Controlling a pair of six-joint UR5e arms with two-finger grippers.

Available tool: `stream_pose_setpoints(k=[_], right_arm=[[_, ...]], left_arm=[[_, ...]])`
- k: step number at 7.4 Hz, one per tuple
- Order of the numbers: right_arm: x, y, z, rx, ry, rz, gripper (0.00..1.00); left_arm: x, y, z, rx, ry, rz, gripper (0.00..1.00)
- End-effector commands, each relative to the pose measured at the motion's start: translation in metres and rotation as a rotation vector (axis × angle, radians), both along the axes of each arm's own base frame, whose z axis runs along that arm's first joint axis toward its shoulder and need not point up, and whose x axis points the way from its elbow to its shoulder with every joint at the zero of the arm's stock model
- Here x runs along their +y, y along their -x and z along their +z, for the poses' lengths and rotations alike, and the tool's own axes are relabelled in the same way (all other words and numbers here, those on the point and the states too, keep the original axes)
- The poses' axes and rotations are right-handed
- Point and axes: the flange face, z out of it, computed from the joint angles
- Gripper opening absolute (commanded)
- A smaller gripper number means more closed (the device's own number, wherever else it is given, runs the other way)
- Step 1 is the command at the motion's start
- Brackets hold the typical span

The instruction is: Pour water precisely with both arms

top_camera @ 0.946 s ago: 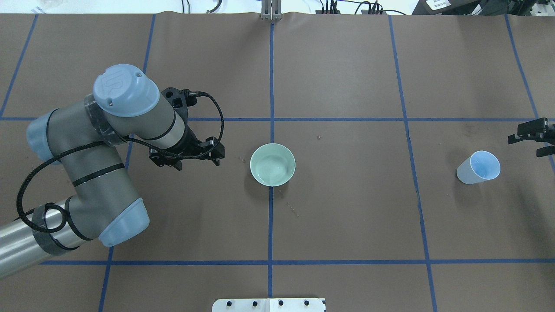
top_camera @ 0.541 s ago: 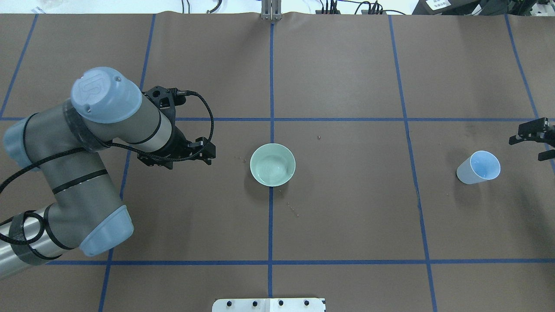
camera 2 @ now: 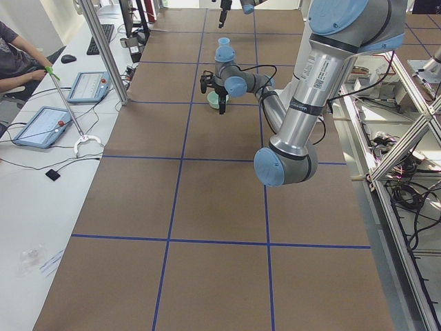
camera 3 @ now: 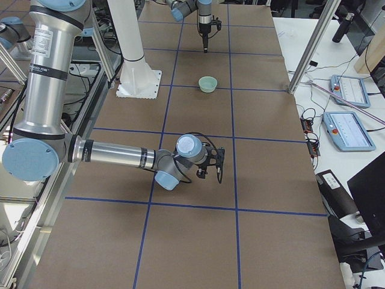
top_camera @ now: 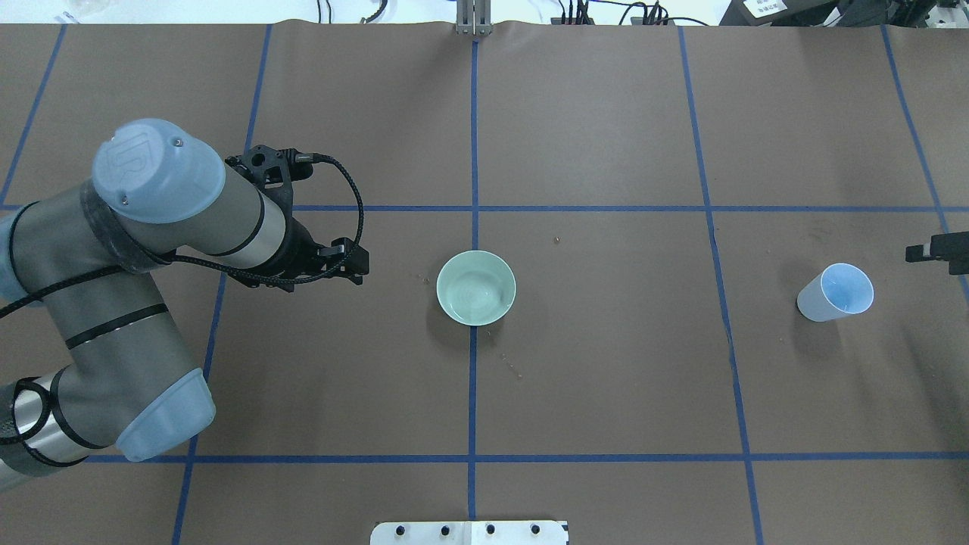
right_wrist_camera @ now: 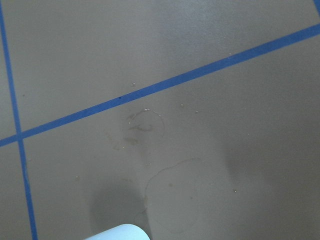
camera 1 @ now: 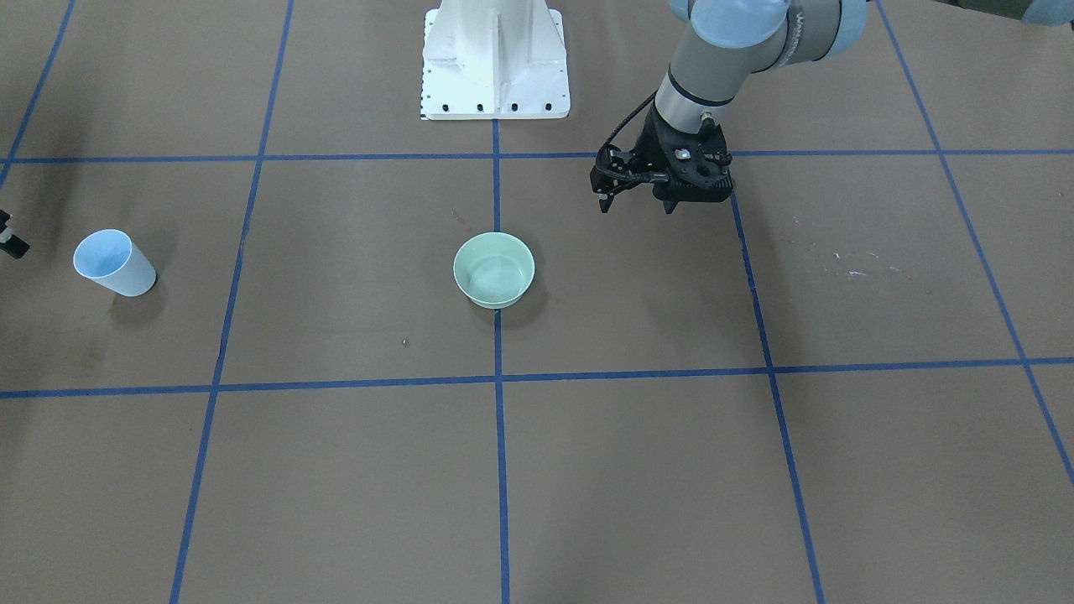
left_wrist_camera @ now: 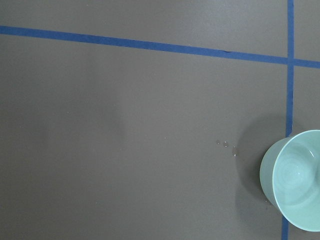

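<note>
A pale green bowl (top_camera: 476,288) stands at the table's centre, with a faint sheen of water inside; it also shows in the front view (camera 1: 494,269) and the left wrist view (left_wrist_camera: 295,180). A light blue cup (top_camera: 835,292) stands upright at the far right, and I cannot tell what is in it. My left gripper (camera 1: 636,205) is open and empty, hanging fingers-down well left of the bowl (top_camera: 318,276). My right gripper (top_camera: 942,256) is mostly past the view's right edge, just beyond the cup; the right side view (camera 3: 210,173) shows its fingers apart and empty.
Small droplets (left_wrist_camera: 225,144) lie on the brown paper beside the bowl, and dried water rings (right_wrist_camera: 170,195) near the cup. The white pedestal (camera 1: 493,59) stands at the robot's edge. Tablets (camera 3: 349,129) and a metal post (camera 3: 313,48) line the operators' side.
My left arm has drawn back to the left, away from the bowl, gripper still open. My right gripper has moved right, away from the cup, almost out of the overhead view.
</note>
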Motion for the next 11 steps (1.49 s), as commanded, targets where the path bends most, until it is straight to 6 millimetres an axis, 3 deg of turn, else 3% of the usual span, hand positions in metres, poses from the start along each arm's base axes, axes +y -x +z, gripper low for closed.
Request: stream_pose_setpoints(k=[1,3,4,5,6,7,8,9,11], right_arm=[[0.005,0.003,-0.013,0.021,-0.238,-0.082,0.96],[0.015,0.016,-0.030,-0.020,-0.384,-0.129,0.92],[0.017,0.018,-0.033,-0.033,-0.435,-0.138,0.84],[0.017,0.017,-0.034,-0.039,-0.455,-0.130,0.86],[0.012,0.018,-0.037,-0.033,-0.461,-0.109,0.95],[0.011,0.017,-0.038,-0.025,-0.482,-0.103,0.91],[0.022,0.009,-0.031,-0.019,-0.521,-0.067,1.00],[0.026,0.005,-0.027,-0.002,-0.537,-0.038,1.00],[0.034,0.021,-0.024,-0.006,-0.543,-0.066,0.97]], left_arm=[[0.000,-0.001,0.002,-0.003,0.001,0.001,0.99],[0.000,-0.001,0.003,-0.003,0.002,0.003,0.99],[-0.001,-0.002,0.005,-0.007,0.006,0.001,0.99],[-0.001,-0.002,0.005,-0.007,0.005,0.002,0.99],[-0.001,-0.001,0.004,-0.005,0.005,0.003,0.99],[0.000,0.000,0.003,-0.004,0.005,0.002,0.99],[0.000,0.000,0.003,-0.003,0.004,0.002,0.99],[0.001,0.000,0.002,0.000,0.003,0.001,0.99],[0.002,0.001,0.000,0.003,0.005,0.001,0.99]])
